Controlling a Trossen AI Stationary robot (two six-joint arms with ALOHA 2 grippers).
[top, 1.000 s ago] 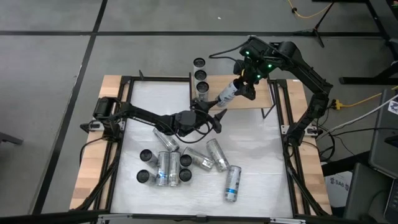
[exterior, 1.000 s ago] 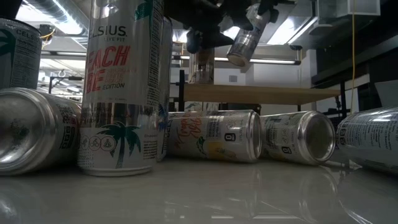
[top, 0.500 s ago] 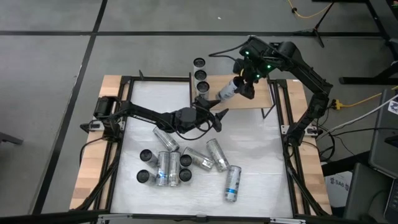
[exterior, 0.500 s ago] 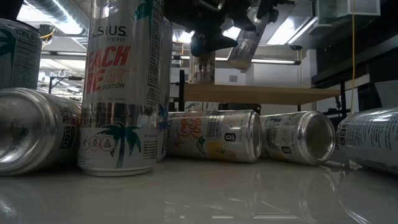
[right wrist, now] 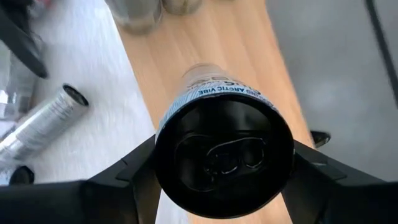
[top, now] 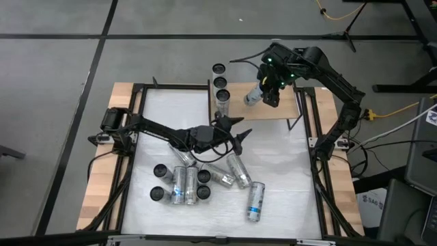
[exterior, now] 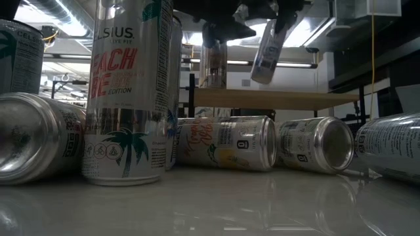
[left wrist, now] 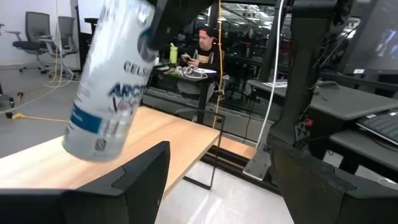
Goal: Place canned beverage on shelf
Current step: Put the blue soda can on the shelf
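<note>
- Cans [top: 183,183] crowd the near half of the white desk [top: 287,198], some upright with black lids, others on their sides; one lying can [top: 255,201] sits apart toward the right.
- Left gripper [top: 232,130] hangs over mid-desk at the end of a low, outstretched arm, its fingers apart and empty, just short of the shelf's front edge.
- Shelf [top: 287,109], a pale wood board on black posts, stands at the far edge; three upright cans [top: 220,83] line its left end.
- Right gripper [top: 268,87] reaches in from the far right, fingers clamped on the lid end of the canned beverage [top: 253,94], which hangs tilted just above the shelf board, right of the three cans.
</note>
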